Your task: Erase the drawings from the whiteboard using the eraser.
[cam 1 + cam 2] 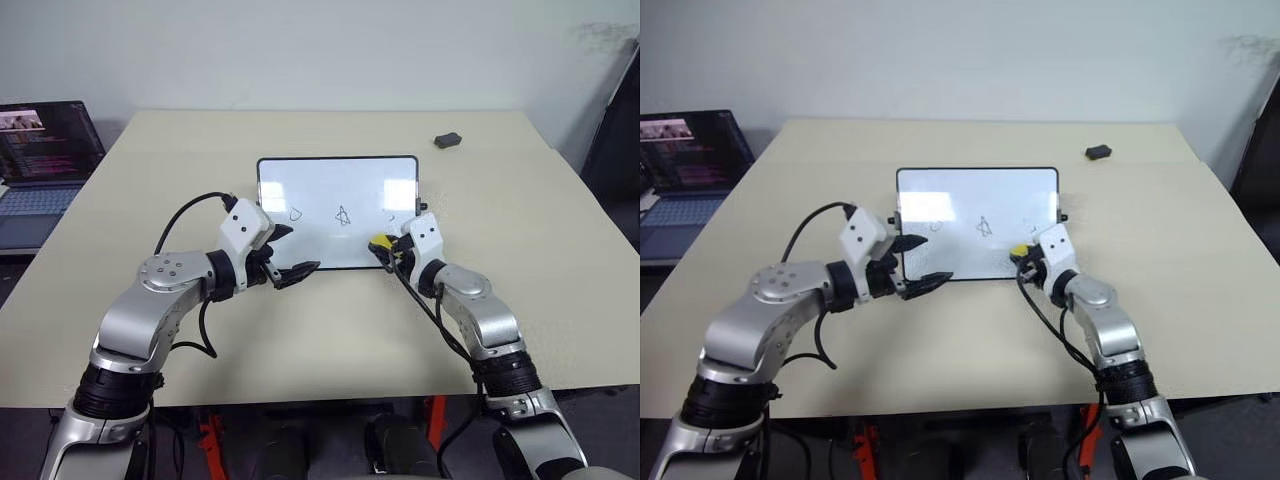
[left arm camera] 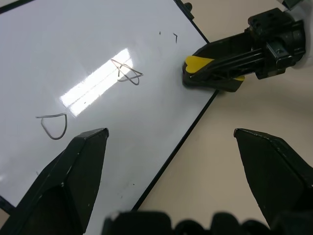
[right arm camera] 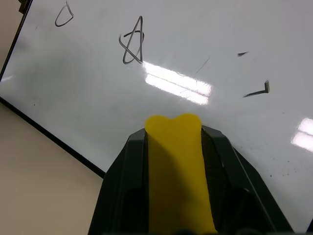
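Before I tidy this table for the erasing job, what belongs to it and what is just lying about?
Belongs:
whiteboard
drawings, rightmost nearly gone
eraser, in the right claw

Lying about:
small dark object at the far right
laptop at the left edge

Beige table [image 1: 300,340] against a plain pale wall [image 1: 320,50]. Left of the table, an open laptop [image 1: 40,160] with a lit screen. Near the table's far right corner, a small dark grey object [image 1: 447,140]. Right of the table, a dark panel [image 1: 615,140].

no readable text, label or number shows anywhere.
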Robot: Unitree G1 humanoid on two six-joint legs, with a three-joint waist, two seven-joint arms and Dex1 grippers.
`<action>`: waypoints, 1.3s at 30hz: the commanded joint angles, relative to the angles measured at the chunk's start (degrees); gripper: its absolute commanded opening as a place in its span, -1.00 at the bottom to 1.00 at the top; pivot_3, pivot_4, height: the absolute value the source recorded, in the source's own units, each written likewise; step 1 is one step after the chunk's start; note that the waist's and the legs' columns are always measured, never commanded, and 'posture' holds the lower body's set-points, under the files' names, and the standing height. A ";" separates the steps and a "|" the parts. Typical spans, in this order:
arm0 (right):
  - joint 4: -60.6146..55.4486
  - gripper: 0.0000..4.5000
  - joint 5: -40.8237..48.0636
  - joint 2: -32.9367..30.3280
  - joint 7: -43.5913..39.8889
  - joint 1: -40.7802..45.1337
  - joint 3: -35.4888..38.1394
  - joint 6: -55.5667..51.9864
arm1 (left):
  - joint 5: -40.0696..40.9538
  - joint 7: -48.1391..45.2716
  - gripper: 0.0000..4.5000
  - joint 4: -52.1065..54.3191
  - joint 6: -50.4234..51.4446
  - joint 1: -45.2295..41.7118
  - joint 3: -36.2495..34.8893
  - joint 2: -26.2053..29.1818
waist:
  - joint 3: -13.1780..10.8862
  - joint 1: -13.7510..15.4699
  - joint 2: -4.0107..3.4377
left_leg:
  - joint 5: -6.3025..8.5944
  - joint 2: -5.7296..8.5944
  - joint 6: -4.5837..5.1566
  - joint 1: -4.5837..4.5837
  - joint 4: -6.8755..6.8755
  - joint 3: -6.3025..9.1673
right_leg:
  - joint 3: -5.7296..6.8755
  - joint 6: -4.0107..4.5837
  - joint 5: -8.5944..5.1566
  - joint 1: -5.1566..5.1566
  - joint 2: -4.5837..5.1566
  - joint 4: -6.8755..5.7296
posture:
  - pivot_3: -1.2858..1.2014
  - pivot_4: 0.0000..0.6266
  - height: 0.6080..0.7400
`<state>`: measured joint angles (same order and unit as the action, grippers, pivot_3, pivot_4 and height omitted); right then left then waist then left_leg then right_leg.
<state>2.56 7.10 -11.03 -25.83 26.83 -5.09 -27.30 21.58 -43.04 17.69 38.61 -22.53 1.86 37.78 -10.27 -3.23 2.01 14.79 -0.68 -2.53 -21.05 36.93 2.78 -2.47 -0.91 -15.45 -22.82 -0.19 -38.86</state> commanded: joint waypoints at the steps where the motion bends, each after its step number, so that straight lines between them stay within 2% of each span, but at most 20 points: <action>1: -1.20 -0.50 0.21 0.35 3.79 5.91 3.73 2.28 | 0.12 0.01 1.00 0.94 -1.19 -0.26 -0.91 -0.07 | -0.04 -0.05 -0.06 | 0.00 0.00 -0.01 -0.19 0.00 -0.03 | -0.02 0.01 0.01 -0.25 0.00 -0.05 | 0.03 -0.52 1.00; 4: 2.45 -0.50 -1.26 0.36 6.05 9.00 4.20 5.01 | -0.10 -0.11 1.00 0.47 -1.61 -0.58 -0.48 -0.33 | -0.04 0.17 -0.07 | 0.00 0.00 -0.02 -0.79 0.04 0.08 | 0.09 0.27 0.19 -0.79 0.00 -0.08 | 0.03 -0.52 1.00; 9: 7.24 -0.50 -3.55 0.27 7.56 10.65 2.97 7.84 | -0.30 -0.20 1.00 0.16 -1.95 -1.07 -0.10 -0.82 | -0.05 0.37 -0.08 | 0.05 0.02 -0.04 -0.91 -0.04 0.07 | 0.12 0.27 0.18 -0.79 0.06 0.11 | 0.03 -0.52 1.00; 15: 8.13 -0.50 -6.06 -2.10 6.84 7.05 0.72 5.80 | -0.30 -0.21 1.00 0.45 -2.07 -0.93 -0.14 -0.90 | -0.04 0.33 -0.07 | 0.05 0.11 -0.03 -0.81 0.04 0.03 | 0.08 0.21 0.20 -0.73 0.15 0.04 | 0.03 -0.52 1.00; 22: 2.59 -0.50 -6.37 -5.99 4.91 -0.96 -0.73 0.00 | -0.11 0.00 1.00 1.12 -1.95 -0.60 -0.13 -1.25 | 0.02 0.54 0.03 | 0.03 0.10 -0.02 -0.49 0.10 0.06 | 0.11 -0.07 0.03 -0.37 0.12 0.04 | 0.03 -0.52 1.00; 31: -5.38 -0.50 -3.57 -6.12 0.84 -1.68 -1.40 -4.51 | -0.11 -0.16 1.00 1.10 -1.76 -0.98 0.22 -1.56 | 0.02 0.14 0.04 | -0.06 0.06 0.08 -0.24 0.06 -0.08 | -0.06 -0.14 0.10 -0.25 0.02 -0.01 | 0.03 -0.52 1.00; 39: -14.27 -0.50 3.74 -3.95 0.04 -0.25 4.13 -3.92 | 0.11 1.97 1.00 2.30 -1.13 0.37 -0.97 -2.36 | -0.05 0.44 -0.06 | -0.04 0.06 0.06 -0.85 0.03 0.06 | 0.07 -0.12 0.10 -0.74 0.04 0.08 | 0.03 -0.52 1.00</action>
<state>-8.34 9.19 -14.75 -25.46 25.66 -2.84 -32.32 21.39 -41.78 17.56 37.49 -22.35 2.09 35.71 -10.32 -2.79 1.94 14.76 -0.61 -2.47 -21.91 36.97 2.84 -2.39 -1.03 -15.36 -23.57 -0.12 -38.76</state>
